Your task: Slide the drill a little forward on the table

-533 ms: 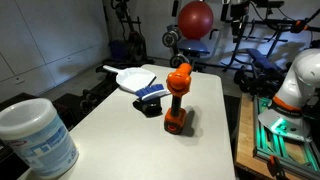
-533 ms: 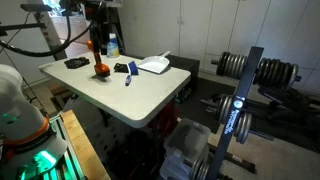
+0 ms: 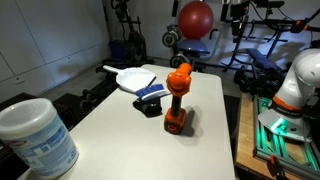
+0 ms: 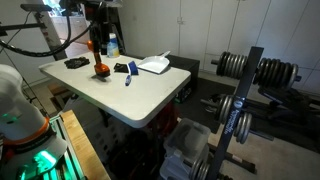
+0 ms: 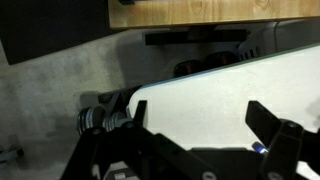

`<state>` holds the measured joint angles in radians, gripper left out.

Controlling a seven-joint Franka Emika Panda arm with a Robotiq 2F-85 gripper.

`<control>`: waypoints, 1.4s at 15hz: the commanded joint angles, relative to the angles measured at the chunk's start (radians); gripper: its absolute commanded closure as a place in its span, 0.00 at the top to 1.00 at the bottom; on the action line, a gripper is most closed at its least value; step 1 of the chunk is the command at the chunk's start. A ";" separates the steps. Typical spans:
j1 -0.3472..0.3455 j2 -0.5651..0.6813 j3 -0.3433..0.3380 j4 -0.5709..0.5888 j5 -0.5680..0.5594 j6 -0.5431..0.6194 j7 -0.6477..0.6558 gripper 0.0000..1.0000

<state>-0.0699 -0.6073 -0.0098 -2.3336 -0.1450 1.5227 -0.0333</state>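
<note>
While the end effector hangs open, the drill stands below; untouched

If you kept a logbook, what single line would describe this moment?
stage: pre-contact | orange-and-black cordless drill: upright on white table, nothing touching it | end effector: open, empty | wrist view: table top, wooden bench and floor, drill out of frame

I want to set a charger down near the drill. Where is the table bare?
Bare: the wide stretch of table between the drill and the white tub, and the strip from the drill to the table's far side edge. Crowded: just behind the drill, where the blue-and-black tool and white dustpan lie close together.
</note>
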 commanded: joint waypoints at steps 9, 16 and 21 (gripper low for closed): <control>0.244 -0.002 0.240 -0.186 0.208 0.209 0.155 1.00; 0.285 0.026 0.277 -0.181 0.192 0.241 0.171 1.00; 0.298 0.071 0.335 -0.189 0.163 0.358 0.211 1.00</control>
<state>0.2073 -0.5804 0.2826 -2.5150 0.0417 1.7873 0.1335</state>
